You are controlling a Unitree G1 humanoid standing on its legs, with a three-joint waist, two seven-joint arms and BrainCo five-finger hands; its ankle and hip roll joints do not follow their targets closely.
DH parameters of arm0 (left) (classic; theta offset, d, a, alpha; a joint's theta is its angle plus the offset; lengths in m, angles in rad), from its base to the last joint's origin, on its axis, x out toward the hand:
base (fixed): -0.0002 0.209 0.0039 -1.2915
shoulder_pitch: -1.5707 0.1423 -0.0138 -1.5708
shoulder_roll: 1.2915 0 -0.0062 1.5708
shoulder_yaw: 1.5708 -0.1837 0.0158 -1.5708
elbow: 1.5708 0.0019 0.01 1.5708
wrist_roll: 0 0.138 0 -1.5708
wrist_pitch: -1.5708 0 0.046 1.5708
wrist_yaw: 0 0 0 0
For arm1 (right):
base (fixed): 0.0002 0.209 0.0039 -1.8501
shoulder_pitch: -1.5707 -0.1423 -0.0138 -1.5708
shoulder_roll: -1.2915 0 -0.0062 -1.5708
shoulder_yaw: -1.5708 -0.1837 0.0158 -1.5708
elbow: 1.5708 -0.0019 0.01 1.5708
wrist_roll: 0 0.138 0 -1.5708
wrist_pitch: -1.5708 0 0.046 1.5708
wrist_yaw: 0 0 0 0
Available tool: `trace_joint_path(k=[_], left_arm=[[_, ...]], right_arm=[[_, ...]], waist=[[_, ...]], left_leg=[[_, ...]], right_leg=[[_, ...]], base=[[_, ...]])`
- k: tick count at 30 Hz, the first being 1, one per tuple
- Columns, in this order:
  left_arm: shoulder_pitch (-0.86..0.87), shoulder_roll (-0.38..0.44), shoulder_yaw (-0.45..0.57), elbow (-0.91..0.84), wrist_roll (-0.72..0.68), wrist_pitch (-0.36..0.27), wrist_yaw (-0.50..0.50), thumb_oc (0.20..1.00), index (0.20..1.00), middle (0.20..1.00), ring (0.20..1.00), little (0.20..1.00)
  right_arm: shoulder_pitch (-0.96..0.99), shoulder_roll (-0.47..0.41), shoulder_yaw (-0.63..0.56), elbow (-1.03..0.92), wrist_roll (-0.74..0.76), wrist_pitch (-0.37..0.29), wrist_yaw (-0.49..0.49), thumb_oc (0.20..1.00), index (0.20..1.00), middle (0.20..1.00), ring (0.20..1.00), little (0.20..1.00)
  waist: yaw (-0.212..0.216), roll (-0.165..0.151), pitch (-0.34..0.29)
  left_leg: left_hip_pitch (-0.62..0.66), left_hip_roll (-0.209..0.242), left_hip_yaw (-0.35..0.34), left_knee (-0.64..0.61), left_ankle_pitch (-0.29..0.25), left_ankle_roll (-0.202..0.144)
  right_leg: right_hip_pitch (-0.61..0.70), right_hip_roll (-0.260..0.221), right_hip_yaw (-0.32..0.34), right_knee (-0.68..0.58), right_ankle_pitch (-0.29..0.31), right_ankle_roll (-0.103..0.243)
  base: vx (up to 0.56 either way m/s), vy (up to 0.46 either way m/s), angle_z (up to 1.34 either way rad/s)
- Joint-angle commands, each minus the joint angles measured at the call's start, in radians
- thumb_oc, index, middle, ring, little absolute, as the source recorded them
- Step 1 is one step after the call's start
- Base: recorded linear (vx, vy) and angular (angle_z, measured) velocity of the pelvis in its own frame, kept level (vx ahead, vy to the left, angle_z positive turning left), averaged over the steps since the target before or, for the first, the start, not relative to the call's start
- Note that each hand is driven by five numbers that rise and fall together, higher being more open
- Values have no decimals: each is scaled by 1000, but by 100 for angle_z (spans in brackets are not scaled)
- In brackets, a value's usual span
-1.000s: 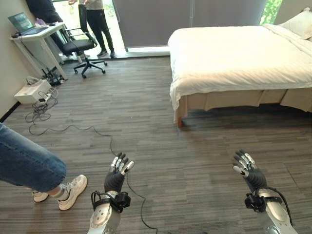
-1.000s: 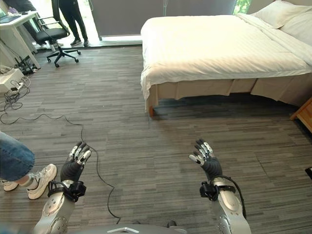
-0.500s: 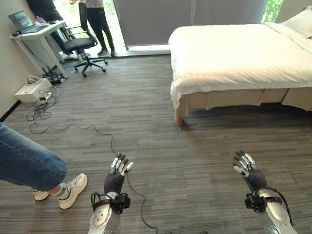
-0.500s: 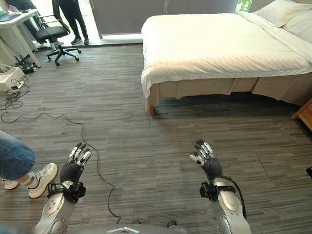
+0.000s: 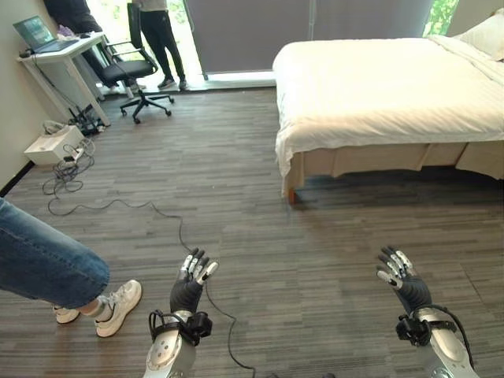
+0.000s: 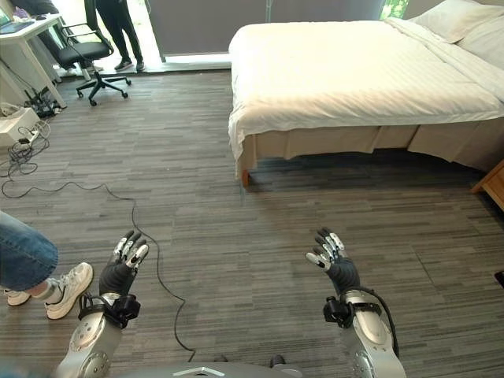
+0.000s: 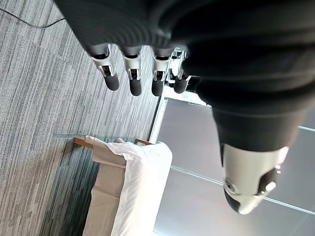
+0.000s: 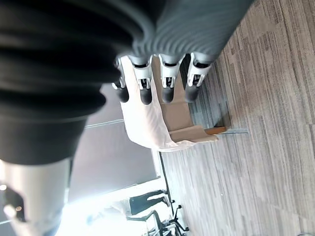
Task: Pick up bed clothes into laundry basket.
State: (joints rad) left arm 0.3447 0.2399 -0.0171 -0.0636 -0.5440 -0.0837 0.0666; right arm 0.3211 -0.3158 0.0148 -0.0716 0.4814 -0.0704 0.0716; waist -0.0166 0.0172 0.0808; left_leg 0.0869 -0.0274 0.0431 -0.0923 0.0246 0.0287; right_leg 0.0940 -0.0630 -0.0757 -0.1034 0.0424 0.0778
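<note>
Beyond both hands' straight fingers (image 5: 194, 264) lies the white-sheeted bed (image 5: 386, 87).

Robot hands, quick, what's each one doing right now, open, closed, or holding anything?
Left robot hand: open, fingers straight, holding nothing, raised over the floor.
Right robot hand: open, fingers relaxed, holding nothing, raised over the floor.

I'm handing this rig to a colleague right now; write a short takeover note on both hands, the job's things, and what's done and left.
Left hand: open, empty, raised over the floor.
Right hand: open, empty, likewise.
Bed is ahead to the right, white bedding on it, untouched. I see no laundry basket.
A person's leg stands close on the left.
Done: nothing. Left: approach the bed, gather clothes, find the basket.
</note>
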Motion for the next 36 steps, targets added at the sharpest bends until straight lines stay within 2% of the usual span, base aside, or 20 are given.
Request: trace_joint_path(k=[1,9,10,11,12,13,14,15,16,17,18,19,25,33,36], left_arm=[[-57,52,26,-39,-8,-62,1,1000,1000,1000,1000,1000],[-28,32,30,-35,-12,-63,9,1000,1000,1000,1000,1000],[-279,167,-67,456,257,-142,52,1000,1000,1000,1000,1000],[-283,173,-50,465,258,-150,65,1000,1000,1000,1000,1000],[-275,170,-18,449,235,-162,84,1000,1000,1000,1000,1000],[-272,171,-17,447,235,-161,83,1000,1000,1000,1000,1000],[-269,162,-2,439,202,-168,85,1000,1000,1000,1000,1000],[-269,163,25,436,174,-175,89,1000,1000,1000,1000,1000],[-274,188,40,432,266,-176,124,1000,1000,1000,1000,1000],[-246,183,46,361,235,-169,99,1000,1000,1000,1000,1000],[-244,187,50,374,227,-156,84,1000,1000,1000,1000,1000],[-254,159,63,414,183,-180,95,1000,1000,1000,1000,1000],[-206,120,45,397,139,-162,52,1000,1000,1000,1000,1000],[-214,111,25,375,146,-166,49,1000,1000,1000,1000,1000],[-230,114,34,342,150,-177,71,1000,1000,1000,1000,1000]], right_arm=[[-64,18,-1,-58,38,-67,-13,1000,1000,1000,1000,1000],[-49,26,-21,-49,72,-71,-31,1000,1000,1000,1000,1000],[-242,-97,71,400,15,-134,-45,1000,1000,1000,1000,1000],[-247,-98,74,395,7,-136,-48,1000,1000,1000,1000,1000],[-242,-92,64,379,6,-144,-45,1000,1000,1000,1000,1000],[-240,-91,65,377,5,-143,-45,1000,1000,1000,1000,1000],[-239,-92,66,382,4,-144,-42,1000,1000,1000,1000,1000],[-243,-101,69,373,-6,-144,-45,1000,1000,1000,1000,1000],[-227,-148,45,433,-95,-146,-93,1000,1000,1000,1000,1000],[-219,-117,41,390,-56,-134,-51,1000,1000,1000,1000,1000],[-223,-107,62,342,28,-133,-22,1000,1000,1000,1000,1000],[-217,-115,81,287,65,-138,8,1000,1000,1000,1000,1000],[-183,-140,86,240,53,-129,67,1000,1000,1000,1000,1000],[-184,-152,99,245,11,-123,65,1000,1000,1000,1000,1000],[-189,-153,84,237,-1,-128,50,1000,1000,1000,1000,1000]], waist=[[22,-52,-6],[21,-54,0],[-27,-6,69],[-36,-3,74],[-40,-4,69],[-45,-2,70],[-56,-4,63],[-70,-12,61],[-68,-19,73],[-58,-19,72],[-52,-23,65],[-46,-34,45],[-58,-23,15],[-66,-21,4],[-76,-24,-1]], left_leg=[[11,51,-124,5,-54,-33],[12,51,-127,5,-55,-31],[-87,160,149,52,99,-80],[-56,156,156,27,100,-82],[-36,151,169,17,100,-88],[-33,154,165,17,98,-89],[-12,150,171,8,83,-98],[9,146,174,8,62,-108],[15,153,175,15,51,-112],[-13,154,156,50,71,-114],[-25,162,143,60,77,-121],[-16,159,138,32,79,-127],[13,159,130,16,69,-129],[31,155,150,5,47,-128],[32,148,156,5,23,-124]], right_leg=[[23,-34,-19,45,-57,23],[22,-33,-19,50,-60,22],[-183,-227,10,564,124,65],[-219,-217,-3,557,107,66],[-253,-213,-51,486,93,65],[-244,-211,-58,481,91,64],[-246,-199,-95,384,78,67],[-242,-156,-129,222,66,69],[-197,-138,-117,163,39,68],[-176,-141,-78,170,55,75],[-168,-130,-51,178,12,62],[-137,-118,-64,140,9,57],[-66,-106,-89,69,13,56],[-48,-105,-82,39,19,62],[-46,-111,-74,37,22,68]], base=[[0,0,0],[23,8,0],[238,100,-7],[377,118,-9],[248,40,-13],[272,-11,-13],[277,-80,-18],[351,-124,-13],[239,-116,2],[129,-95,20],[171,-125,60],[165,-109,56],[144,-54,23],[45,-4,-7],[29,18,-7]])
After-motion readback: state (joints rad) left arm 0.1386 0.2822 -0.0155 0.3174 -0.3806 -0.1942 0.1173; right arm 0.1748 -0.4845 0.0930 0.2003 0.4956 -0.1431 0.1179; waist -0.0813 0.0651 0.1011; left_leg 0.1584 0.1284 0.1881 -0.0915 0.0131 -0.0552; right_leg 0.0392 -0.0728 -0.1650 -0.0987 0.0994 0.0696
